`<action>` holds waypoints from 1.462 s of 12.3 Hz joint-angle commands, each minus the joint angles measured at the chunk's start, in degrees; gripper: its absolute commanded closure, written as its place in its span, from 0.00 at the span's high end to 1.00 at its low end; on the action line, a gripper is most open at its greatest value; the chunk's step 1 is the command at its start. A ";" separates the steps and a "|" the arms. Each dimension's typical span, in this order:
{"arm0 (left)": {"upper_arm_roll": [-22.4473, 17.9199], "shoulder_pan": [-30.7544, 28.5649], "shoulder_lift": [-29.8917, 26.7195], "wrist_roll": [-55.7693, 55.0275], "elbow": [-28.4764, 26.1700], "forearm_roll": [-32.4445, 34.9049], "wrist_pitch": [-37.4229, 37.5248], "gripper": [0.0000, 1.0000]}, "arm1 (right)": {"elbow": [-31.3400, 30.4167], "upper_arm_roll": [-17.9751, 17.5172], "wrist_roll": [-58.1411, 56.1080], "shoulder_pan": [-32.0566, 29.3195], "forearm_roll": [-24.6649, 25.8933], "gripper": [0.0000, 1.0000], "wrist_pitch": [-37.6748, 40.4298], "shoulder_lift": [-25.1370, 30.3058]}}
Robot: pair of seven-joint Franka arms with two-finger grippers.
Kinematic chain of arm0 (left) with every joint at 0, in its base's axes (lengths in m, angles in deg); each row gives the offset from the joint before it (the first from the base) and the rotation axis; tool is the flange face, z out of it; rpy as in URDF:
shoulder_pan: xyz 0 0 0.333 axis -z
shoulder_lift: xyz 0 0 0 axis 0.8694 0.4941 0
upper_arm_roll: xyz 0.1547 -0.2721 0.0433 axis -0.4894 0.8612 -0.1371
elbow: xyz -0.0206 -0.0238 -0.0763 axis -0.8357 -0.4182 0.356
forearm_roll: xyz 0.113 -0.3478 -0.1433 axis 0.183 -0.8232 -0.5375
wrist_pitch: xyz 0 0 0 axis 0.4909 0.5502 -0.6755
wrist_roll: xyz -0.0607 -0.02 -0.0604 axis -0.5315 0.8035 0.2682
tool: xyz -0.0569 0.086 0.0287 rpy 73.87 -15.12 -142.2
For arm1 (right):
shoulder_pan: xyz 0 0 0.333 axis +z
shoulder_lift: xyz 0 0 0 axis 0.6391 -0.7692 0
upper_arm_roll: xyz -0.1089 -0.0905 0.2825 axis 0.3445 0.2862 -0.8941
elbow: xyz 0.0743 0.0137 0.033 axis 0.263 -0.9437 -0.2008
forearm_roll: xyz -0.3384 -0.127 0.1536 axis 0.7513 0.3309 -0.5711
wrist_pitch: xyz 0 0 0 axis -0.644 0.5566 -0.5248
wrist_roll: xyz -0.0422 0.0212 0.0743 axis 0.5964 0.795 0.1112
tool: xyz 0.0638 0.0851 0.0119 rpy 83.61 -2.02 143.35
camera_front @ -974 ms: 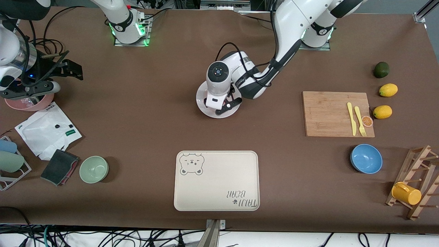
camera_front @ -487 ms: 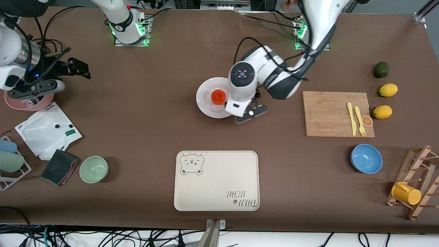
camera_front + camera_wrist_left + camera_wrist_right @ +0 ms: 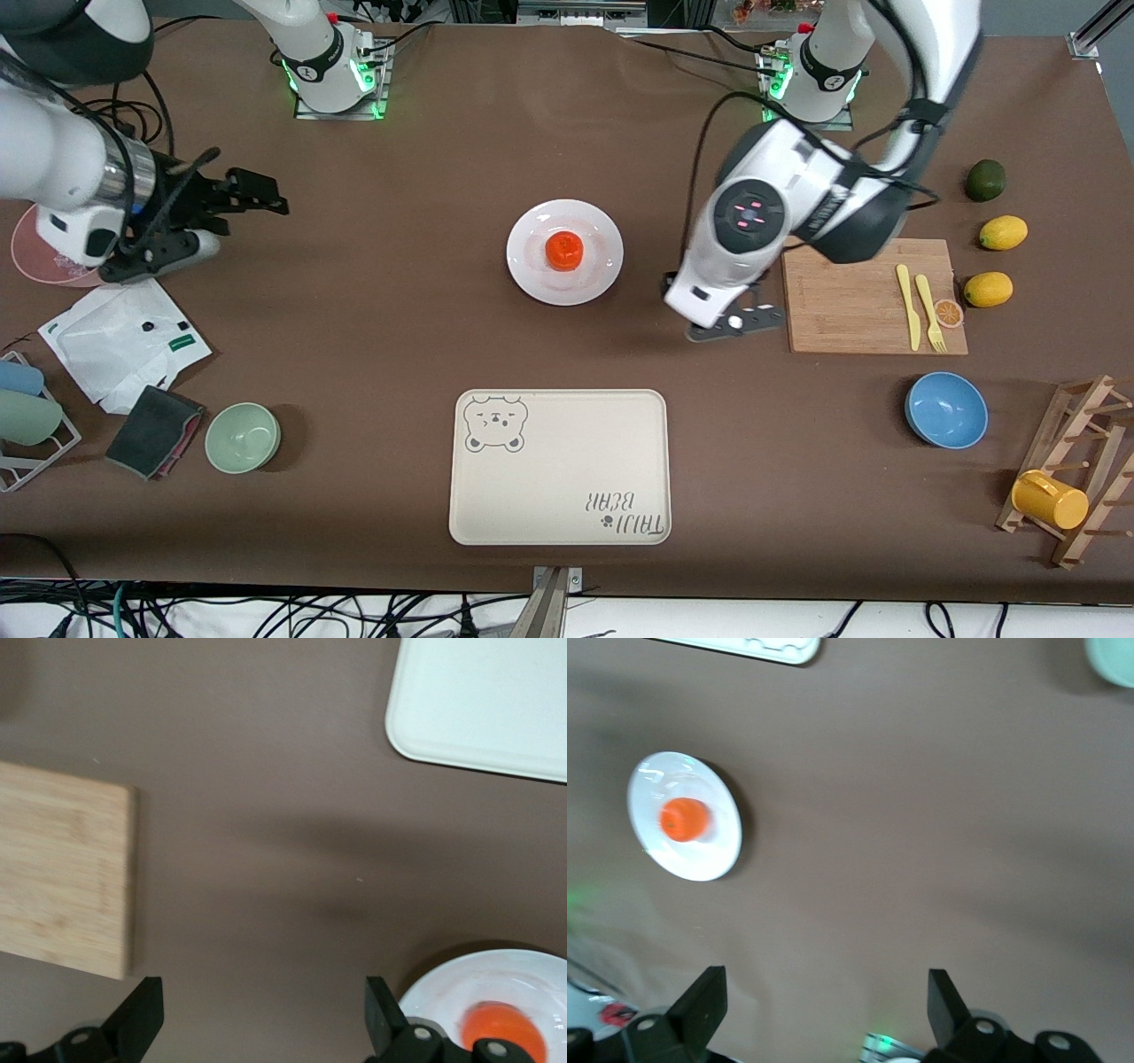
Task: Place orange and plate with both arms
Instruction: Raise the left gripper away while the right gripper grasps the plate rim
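I am seeing the orange [image 3: 564,250] sitting in the middle of the white plate [image 3: 532,275] at the table's center, farther from the camera than the bear tray [image 3: 560,467]. My left gripper [image 3: 735,324] is hovering, fingers spread and empty, between plate and cutting board [image 3: 842,297]. My right gripper [image 3: 232,206] is hanging spread wide, empty, over the pink bowl's side of the table.

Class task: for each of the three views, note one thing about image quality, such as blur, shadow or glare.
Front view: sharp, with the plate casting a soft shadow. Left wrist view: the orange looks smeared and the cutting board edge is soft. Right wrist view: the table is streaked with blur and a green glow shows near the open right gripper.
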 commanded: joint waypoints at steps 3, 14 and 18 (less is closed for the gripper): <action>0.84 -9.78 -7.87 13.06 -1.19 0.83 4.50 1.00 | -7.89 -0.18 -0.18 2.46 -8.24 1.00 -10.95 -1.25; 0.39 -28.68 -18.61 40.49 6.01 -6.54 13.73 1.00 | -30.32 -8.62 -15.64 2.28 -34.87 1.00 -33.47 -6.33; 0.75 -29.23 -18.70 40.59 5.57 -9.71 15.13 1.00 | -33.22 -11.33 -23.37 2.46 -49.90 1.00 -39.42 -12.22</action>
